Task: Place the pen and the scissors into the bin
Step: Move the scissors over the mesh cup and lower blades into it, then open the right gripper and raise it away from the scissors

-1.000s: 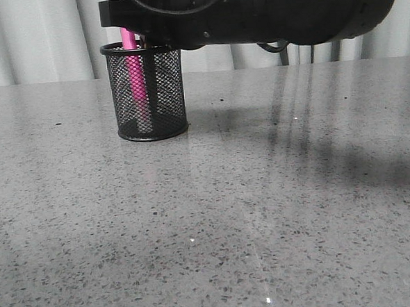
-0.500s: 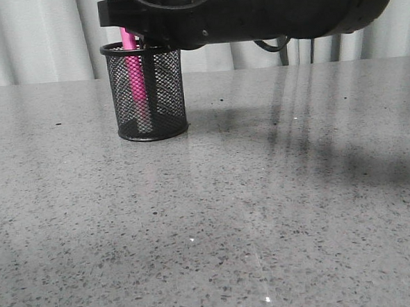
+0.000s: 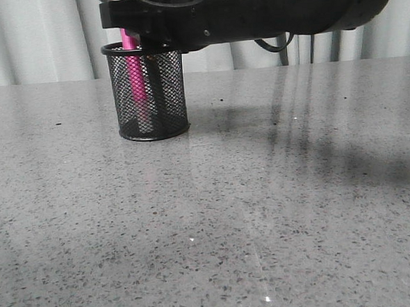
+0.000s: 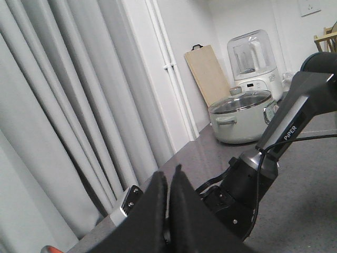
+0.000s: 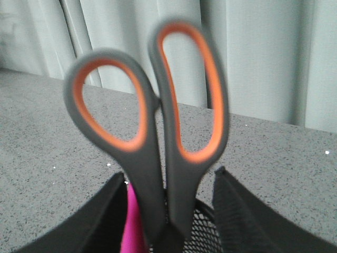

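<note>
Grey speckled stone worktop, carrying one small black wire-mesh cylindrical bin left of its centre. Right pincer above the bin, its fingers spread either side of the large grey scissors with orange-lined loops, which stand handles-up in the bin, touching neither finger. Left pincer clenched on nothing, away from the bin; slim magenta-pink pen upright inside the bin, beside the scissors.

You see the bin upright on the table, pen inside, a black arm directly above its rim.
</note>
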Controlling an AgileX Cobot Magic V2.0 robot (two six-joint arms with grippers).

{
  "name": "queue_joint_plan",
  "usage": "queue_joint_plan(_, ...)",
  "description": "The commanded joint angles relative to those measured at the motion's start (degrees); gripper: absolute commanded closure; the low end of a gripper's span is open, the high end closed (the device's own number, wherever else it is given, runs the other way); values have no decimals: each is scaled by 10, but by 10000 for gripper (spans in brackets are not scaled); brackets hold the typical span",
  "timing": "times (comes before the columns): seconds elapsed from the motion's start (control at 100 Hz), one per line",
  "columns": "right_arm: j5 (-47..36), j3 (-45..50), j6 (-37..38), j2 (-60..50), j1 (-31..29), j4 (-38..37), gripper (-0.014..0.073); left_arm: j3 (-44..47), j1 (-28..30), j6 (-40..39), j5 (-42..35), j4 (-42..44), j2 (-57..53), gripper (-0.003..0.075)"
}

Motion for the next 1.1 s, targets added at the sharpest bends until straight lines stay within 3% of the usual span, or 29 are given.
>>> queue_joint_plan(0.0, -9, -7, -3, -23, 1, -8, 202, -12, -5, -7, -12, -35, 4, 739)
queue_joint_plan(0.63, -35, -7, -3, -65, 3, -10, 202, -12, -5, -7, -16, -35, 4, 739)
queue_joint_plan(0.9, -31, -7, -3, -108, 5, -10, 208, -12, -5, -7, -59, -35, 4, 739)
queue_joint_plan(1.0, -24, 4, -3, -152, 10, -10, 329, -1, -5, -7, -119, -35, -1, 739)
queue_joint_plan(1.09, -20, 33, -3, -206, 15, -11, 543, 28, -5, -29, -202, -35, -22, 739)
